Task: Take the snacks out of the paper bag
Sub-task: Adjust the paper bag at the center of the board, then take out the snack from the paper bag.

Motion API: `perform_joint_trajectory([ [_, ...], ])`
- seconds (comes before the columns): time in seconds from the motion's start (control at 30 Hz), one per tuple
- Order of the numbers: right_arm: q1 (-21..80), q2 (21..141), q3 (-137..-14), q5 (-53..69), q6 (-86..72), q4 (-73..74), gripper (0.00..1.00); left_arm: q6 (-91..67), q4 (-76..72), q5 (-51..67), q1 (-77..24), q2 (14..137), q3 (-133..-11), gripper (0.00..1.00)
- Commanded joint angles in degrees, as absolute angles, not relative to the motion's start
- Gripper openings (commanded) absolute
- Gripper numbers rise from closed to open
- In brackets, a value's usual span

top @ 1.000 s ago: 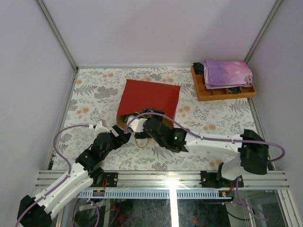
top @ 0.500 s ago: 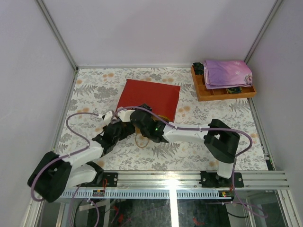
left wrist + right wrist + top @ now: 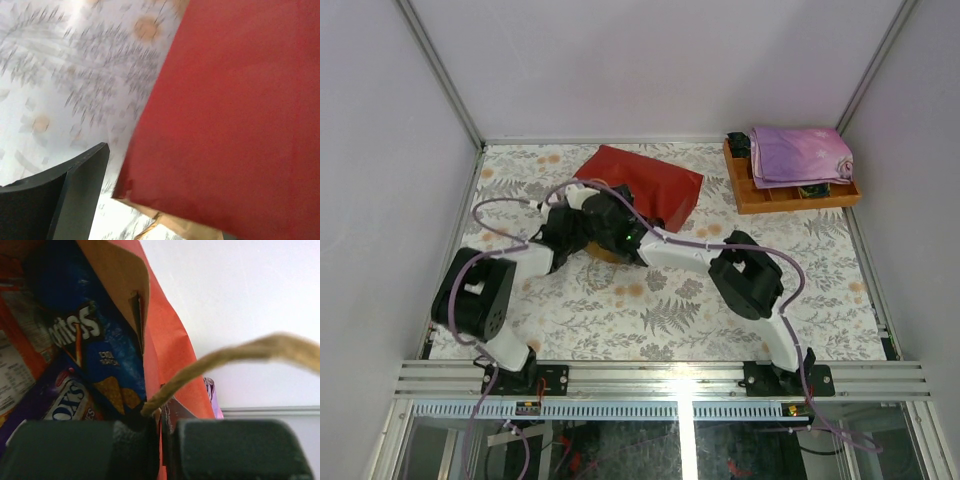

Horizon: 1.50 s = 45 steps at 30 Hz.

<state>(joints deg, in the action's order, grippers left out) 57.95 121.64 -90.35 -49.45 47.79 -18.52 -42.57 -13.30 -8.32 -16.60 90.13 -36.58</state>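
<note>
The table (image 3: 520,190), covered in a floral print, ran up against pale walls (image 3: 380,150) on 3 sides, and its near half showed bare print beneath the 2 arms. The right arm (image 3: 750,280) bent at its elbow over the near right and reached leftward across the middle. The left arm (image 3: 475,295) folded close to the left edge and reached toward the same spot. The paper bag (image 3: 655,180) sat over the far middle of the table, red side up. Its far right corner pointed at the wooden tray (image 3: 760,200), with a strip of print between them, and its mouth end turned toward the near left, where both grippers met. The tray sat in the far right corner with a folded purple cloth (image 3: 800,152) over it. The right gripper (image 3: 161,440) was clenched on the bag's rim at the root of a string handle (image 3: 240,352), red paper pinched in the thin slit between its fingers (image 3: 75,450). Inside the mouth the snacks (image 3: 75,380) were packed against the kraft wall: a blue Doritos packet (image 3: 95,355), a purple Fox's packet (image 3: 60,400) below it and an orange packet (image 3: 12,355) at the left. The left gripper (image 3: 565,228) hovered at the bag's left edge. Only 1 black finger (image 3: 55,200) showed in its own view, just beside the bag's lower corner, so whether it was released or clenched could not be told.
</note>
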Motion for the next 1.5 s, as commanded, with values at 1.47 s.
perform_joint_trajectory([
  [1.47, 50.23, 126.44, -112.59, -42.65, 19.82, 7.89, 0.1, -68.21, -46.05, 21.23, -10.8, 110.46, -45.11, 0.51],
])
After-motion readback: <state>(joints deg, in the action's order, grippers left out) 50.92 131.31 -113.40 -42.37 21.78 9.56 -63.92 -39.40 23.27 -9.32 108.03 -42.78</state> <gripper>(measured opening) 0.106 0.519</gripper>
